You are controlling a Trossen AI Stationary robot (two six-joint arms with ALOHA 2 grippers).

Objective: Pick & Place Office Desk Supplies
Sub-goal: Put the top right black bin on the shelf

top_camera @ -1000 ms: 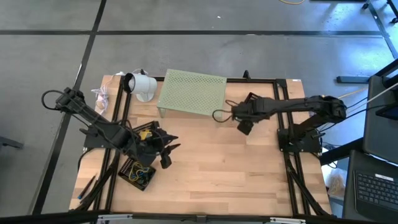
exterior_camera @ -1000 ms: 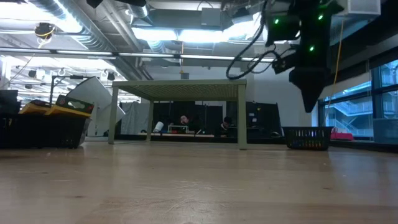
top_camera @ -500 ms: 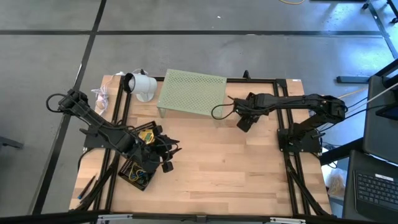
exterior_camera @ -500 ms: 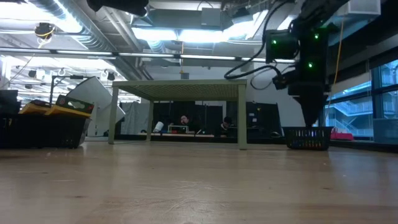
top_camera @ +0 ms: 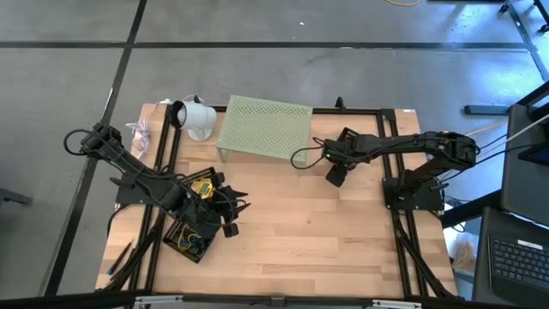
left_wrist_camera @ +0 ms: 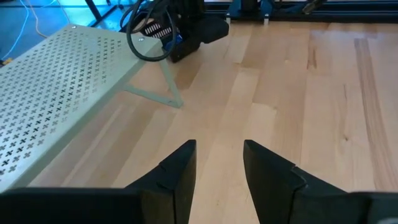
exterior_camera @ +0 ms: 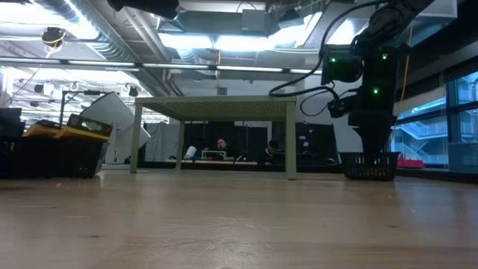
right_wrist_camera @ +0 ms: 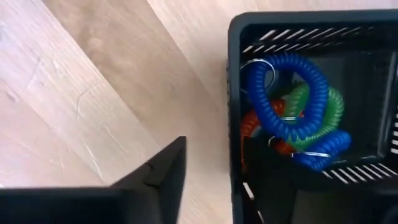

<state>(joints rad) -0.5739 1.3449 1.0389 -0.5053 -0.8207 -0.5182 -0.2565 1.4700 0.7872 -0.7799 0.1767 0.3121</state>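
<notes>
My right gripper [right_wrist_camera: 214, 180] is open and points down over the edge of a small black basket [right_wrist_camera: 298, 25] near the table's far right. One finger [right_wrist_camera: 165, 171] is outside the basket wall and the other seems to be inside. The basket holds blue [right_wrist_camera: 283, 93], green [right_wrist_camera: 317, 102] and red [right_wrist_camera: 252, 127] coiled loops. In the low view the right gripper [exterior_camera: 371, 146] reaches the basket [exterior_camera: 370, 166] top. My left gripper [left_wrist_camera: 217, 168] is open above bare wood, beside a second black basket [top_camera: 190, 239] of small supplies and a yellow box [top_camera: 202, 184]. My right gripper stands astride the small basket's wall [right_wrist_camera: 235, 124] from above, pointing down. I cannot tell whether either finger touches the wall or the loops. The basket rests flat on the table.
A pale green perforated riser [top_camera: 264, 127] stands on its legs at the far middle, with a white cup-shaped object [top_camera: 196, 118] lying to its left. Bare wood [top_camera: 326, 232] spreads across the middle and near side. The black table frame [top_camera: 377, 110] runs along the edges.
My right gripper has come down toward the small black basket until its fingertips reach the basket's top. My left arm has stayed nearly in place. Neither basket has moved.
</notes>
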